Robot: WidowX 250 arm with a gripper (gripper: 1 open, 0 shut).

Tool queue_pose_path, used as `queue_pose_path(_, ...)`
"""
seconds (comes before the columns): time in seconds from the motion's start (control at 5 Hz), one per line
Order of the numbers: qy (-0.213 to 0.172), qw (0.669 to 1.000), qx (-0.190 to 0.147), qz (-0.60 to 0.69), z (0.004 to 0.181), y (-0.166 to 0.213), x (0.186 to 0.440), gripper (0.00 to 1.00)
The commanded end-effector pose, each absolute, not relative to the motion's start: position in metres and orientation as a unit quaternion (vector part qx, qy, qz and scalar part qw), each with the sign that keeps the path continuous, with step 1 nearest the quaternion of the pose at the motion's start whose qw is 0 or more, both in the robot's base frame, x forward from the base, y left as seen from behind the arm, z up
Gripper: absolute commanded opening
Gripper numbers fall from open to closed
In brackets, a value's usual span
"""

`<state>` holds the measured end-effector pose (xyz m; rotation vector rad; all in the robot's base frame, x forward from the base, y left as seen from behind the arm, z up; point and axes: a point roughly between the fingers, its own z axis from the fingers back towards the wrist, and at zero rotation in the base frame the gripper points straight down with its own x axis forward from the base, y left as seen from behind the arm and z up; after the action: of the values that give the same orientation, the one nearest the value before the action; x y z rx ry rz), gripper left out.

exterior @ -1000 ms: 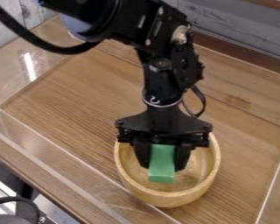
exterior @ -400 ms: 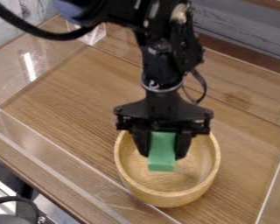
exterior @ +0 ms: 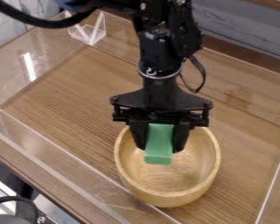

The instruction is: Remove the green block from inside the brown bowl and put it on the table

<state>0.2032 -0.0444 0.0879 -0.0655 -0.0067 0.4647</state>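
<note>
- In the camera view I'm seeing the green block (exterior: 160, 143) hanging at the lower side of the claw (exterior: 161, 128), right of the frame's middle and a little below it.
- Its upper end is meeting the claw's underside, and the rest of its bright green face is showing below the black parts.
- I'm keeping the claw narrow, its jaws drawn together on the block; the fingertips themselves are showing below the black housing.
- From this angle the block is appearing in front of the far inside of the brown bowl (exterior: 168, 183), which is sitting at the lower right of the frame; I cannot tell how high above the bowl's floor it is.
- I'm holding the black arm (exterior: 166, 52) so that it is reaching in from the top of the frame, its lower section pointing down, with the wide claw housing spreading sideways over the bowl's far rim.
- The bowl is resting on the brown table (exterior: 78, 96).
</note>
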Motion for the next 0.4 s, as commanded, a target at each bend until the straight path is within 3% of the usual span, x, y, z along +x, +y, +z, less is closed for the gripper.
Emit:
queue_pose_path(0.0,-0.038,0.972,-0.048,0.227,0.1084,-0.0438,0.215,0.0)
queue_pose_path(0.2,-0.039,0.973,-0.049,0.222,0.1118,-0.0426,0.215,0.0)
